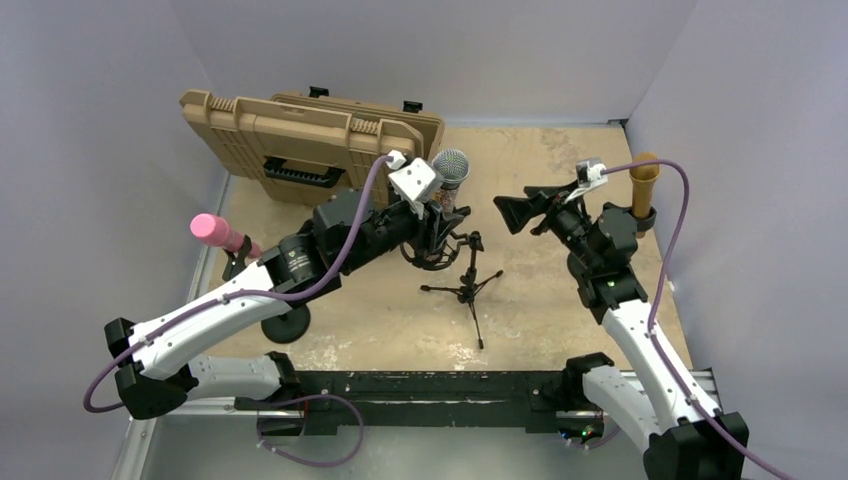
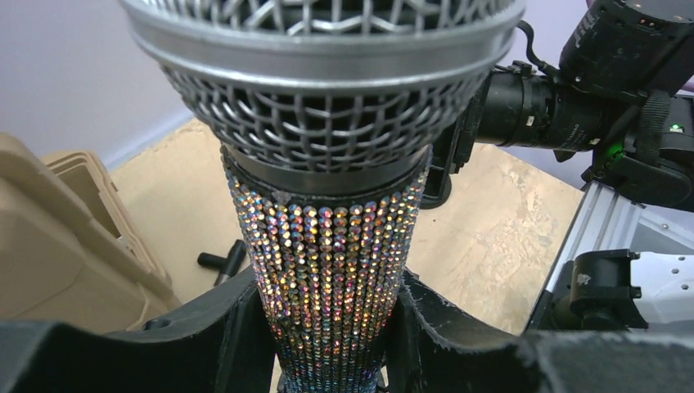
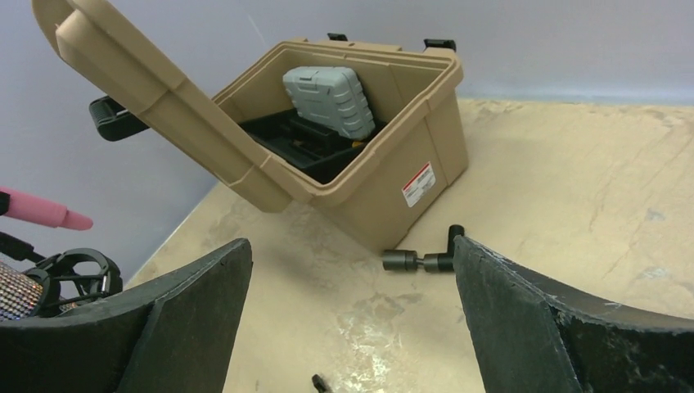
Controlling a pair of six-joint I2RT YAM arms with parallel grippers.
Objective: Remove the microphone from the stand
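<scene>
The microphone (image 1: 450, 165) has a silver mesh head and a rhinestone-covered body (image 2: 327, 246). It stands upright in a black ring mount (image 1: 432, 255) beside the small tripod stand (image 1: 468, 288) at mid-table. My left gripper (image 2: 327, 327) is shut on the rhinestone body just below the head, with both black pads pressed against its sides. In the top view that gripper (image 1: 440, 208) sits right under the mesh head. My right gripper (image 1: 512, 212) hovers open to the right of the microphone, and nothing lies between its fingers (image 3: 352, 319). The ring mount (image 3: 78, 274) shows at its far left.
An open tan case (image 1: 310, 140) stands at the back left, with a grey box (image 3: 327, 98) inside. A pink microphone (image 1: 215, 230) rises on a round-based stand (image 1: 285, 325) at the left. A gold microphone (image 1: 645, 180) stands at the back right. A black adapter (image 3: 421, 260) lies by the case.
</scene>
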